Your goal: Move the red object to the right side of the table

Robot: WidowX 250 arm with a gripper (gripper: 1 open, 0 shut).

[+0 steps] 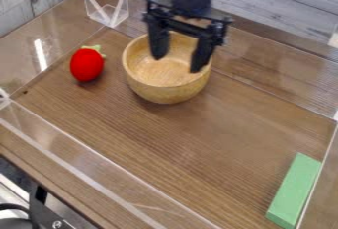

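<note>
The red object (87, 64), a small round plush ball with a tiny green tip, rests on the dark wood table (199, 144) at the left. My gripper (181, 48) hangs open over the wooden bowl (166, 70), its two black fingers spread across the bowl's back half with nothing between them. The ball lies to the left of the bowl, a short gap apart, and well left of my gripper.
A flat green block (295, 190) lies at the table's front right corner. Clear acrylic walls (53, 21) border the tabletop, with a clear bracket (106, 8) at the back left.
</note>
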